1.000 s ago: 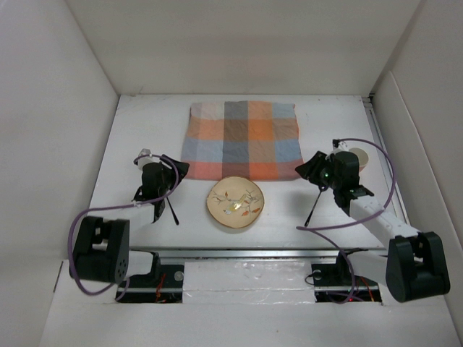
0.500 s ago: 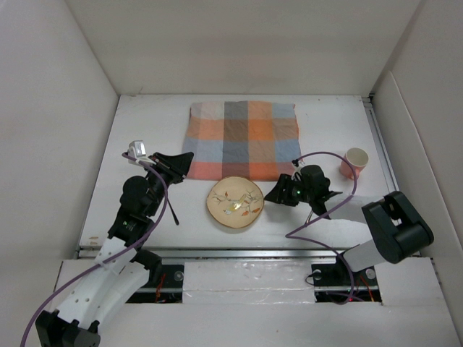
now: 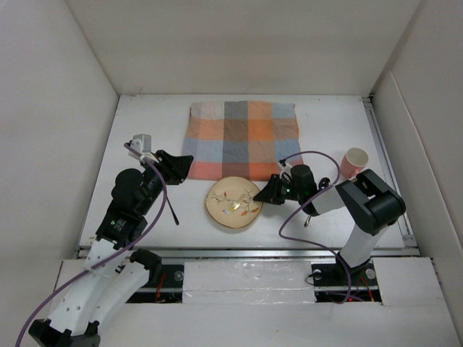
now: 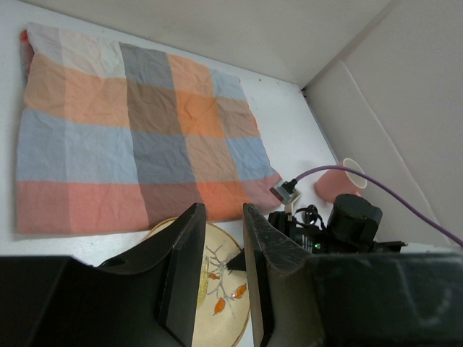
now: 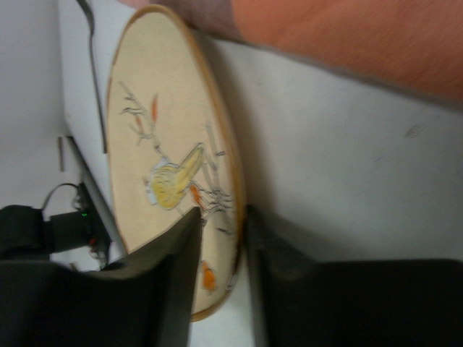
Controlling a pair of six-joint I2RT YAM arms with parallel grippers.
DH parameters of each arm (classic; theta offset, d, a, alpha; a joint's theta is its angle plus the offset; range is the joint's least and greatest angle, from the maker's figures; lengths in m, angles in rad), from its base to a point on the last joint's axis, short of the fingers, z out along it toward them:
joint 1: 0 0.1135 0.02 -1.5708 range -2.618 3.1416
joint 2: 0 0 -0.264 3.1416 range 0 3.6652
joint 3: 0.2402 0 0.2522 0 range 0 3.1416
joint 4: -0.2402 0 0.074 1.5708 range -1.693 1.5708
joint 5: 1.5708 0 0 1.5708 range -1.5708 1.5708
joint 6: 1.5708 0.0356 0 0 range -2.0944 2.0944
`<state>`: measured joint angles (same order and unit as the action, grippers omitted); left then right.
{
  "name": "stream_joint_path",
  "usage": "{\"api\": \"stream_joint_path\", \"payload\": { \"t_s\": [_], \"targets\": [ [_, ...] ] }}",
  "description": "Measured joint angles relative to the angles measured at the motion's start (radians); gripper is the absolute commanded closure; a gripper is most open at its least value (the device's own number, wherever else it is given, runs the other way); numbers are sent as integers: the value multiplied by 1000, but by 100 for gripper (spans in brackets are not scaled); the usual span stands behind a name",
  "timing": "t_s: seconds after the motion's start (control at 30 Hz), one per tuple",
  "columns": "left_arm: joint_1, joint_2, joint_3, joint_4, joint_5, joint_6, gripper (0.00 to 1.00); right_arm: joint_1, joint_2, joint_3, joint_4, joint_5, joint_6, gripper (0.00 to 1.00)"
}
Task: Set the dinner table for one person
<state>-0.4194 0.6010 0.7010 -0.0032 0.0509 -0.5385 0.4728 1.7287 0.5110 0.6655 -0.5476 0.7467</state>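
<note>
A cream plate [image 3: 235, 204] with a bird and branch pattern lies on the white dinner table [image 3: 145, 123], just in front of the checkered cloth [image 3: 244, 139]. My right gripper [image 3: 265, 196] is low at the plate's right rim. In the right wrist view the open jaws [image 5: 221, 213] straddle that rim, one finger over the plate [image 5: 159, 123], one outside it. My left gripper [image 3: 178, 165] hovers open and empty left of the plate. Its wrist view [image 4: 223, 210] looks down on the plate [image 4: 223, 289] and cloth [image 4: 137, 137].
A pink cup [image 3: 354, 163] stands at the right, also seen in the left wrist view [image 4: 336, 184]. A dark fork [image 3: 173, 208] lies left of the plate. Another dark utensil [image 3: 309, 217] lies right of it under the purple cable. White walls enclose the table.
My right arm swung left from near the cup and dropped low, bringing its jaws around the plate's right rim. My left arm stretched up and forward; its gripper stayed near the cloth's left corner.
</note>
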Motion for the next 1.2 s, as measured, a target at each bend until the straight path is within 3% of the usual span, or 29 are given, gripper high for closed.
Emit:
{"api": "stream_joint_path", "payload": {
  "t_s": [0.03,0.07,0.3,0.5,0.7,0.87,1.2],
  "targets": [
    [0,5,12,-17,5,15,75,-1,19,2,17,-6,10,94],
    [0,10,25,-28,10,31,75,0,36,2,36,-10,24,100],
    [0,-9,60,-61,-25,117,74,0,42,-47,119,-52,104,100],
    [5,-45,59,-56,-51,135,74,2,-160,-49,-69,-76,90,100],
    [16,-62,46,-48,-54,138,73,-39,-163,265,-187,-90,79,100],
    [16,-68,45,-49,-54,139,73,-101,-27,531,-185,-54,90,100],
    [16,-79,44,-50,-55,142,69,-166,318,849,-305,84,125,100]
  ]
}}
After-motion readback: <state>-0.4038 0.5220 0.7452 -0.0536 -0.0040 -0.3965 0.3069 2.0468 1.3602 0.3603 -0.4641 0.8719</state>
